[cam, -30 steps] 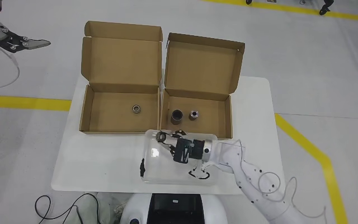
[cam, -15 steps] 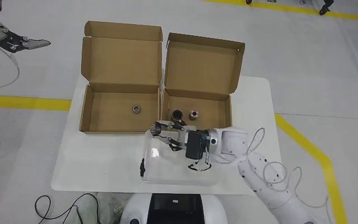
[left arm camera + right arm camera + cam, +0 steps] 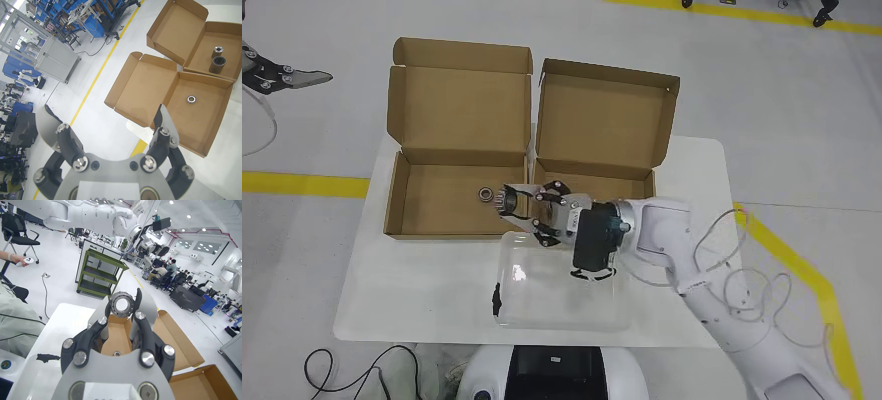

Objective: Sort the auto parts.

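Observation:
My right gripper (image 3: 512, 203) is shut on a toothed metal bearing (image 3: 122, 304) and holds it in the air over the clear tray. One bearing ring (image 3: 485, 192) lies on the left cardboard box's floor, also seen as the ring (image 3: 191, 99). The right box (image 3: 226, 37) holds two dark metal cylinders (image 3: 218, 65), standing side by side. My left gripper (image 3: 103, 111) stays open and empty, off the table's far left corner, above the floor.
A clear plastic tray (image 3: 512, 300) lies on the white table (image 3: 412, 290) in front of the boxes. Both box lids stand open at the back. Bare table lies to the left and right of the tray.
My right gripper has risen from the clear tray, carrying the bearing. The left arm has not moved.

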You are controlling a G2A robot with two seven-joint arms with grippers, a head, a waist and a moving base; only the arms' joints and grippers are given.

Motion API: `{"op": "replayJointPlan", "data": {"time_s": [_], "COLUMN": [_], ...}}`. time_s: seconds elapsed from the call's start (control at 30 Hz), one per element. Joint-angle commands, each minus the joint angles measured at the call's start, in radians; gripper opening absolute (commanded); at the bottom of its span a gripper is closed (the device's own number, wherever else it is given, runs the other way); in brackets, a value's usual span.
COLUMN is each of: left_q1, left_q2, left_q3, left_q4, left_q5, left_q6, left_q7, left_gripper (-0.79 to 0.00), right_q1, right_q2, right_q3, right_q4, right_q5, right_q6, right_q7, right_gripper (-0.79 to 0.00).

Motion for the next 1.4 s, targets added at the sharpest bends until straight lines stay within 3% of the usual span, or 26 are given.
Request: {"op": "replayJointPlan", "data": {"time_s": [0.0, 0.73, 1.37], "left_q1": [0.000, 0.000, 0.000], "left_q2": [0.000, 0.000, 0.000], "left_q3": [0.000, 0.000, 0.000], "left_q4": [0.000, 0.000, 0.000], "left_q5": [0.000, 0.000, 0.000], "left_q6": [0.000, 0.000, 0.000], "left_q7": [0.000, 0.000, 0.000], "left_gripper": [0.000, 0.000, 0.000], "right_q1": [0.017, 0.139, 0.112], "right_q2": [-0.003, -0.020, -0.029], "right_q3": [0.002, 0.057, 0.021], "right_q4": [-0.008, -0.003, -0.014], "right_q5": [0.015, 0.152, 0.103], "right_q6": [0.000, -0.037, 0.000], "right_q7": [0.013, 0.077, 0.129], "right_gripper": [-0.785, -0.785, -0.785]}}
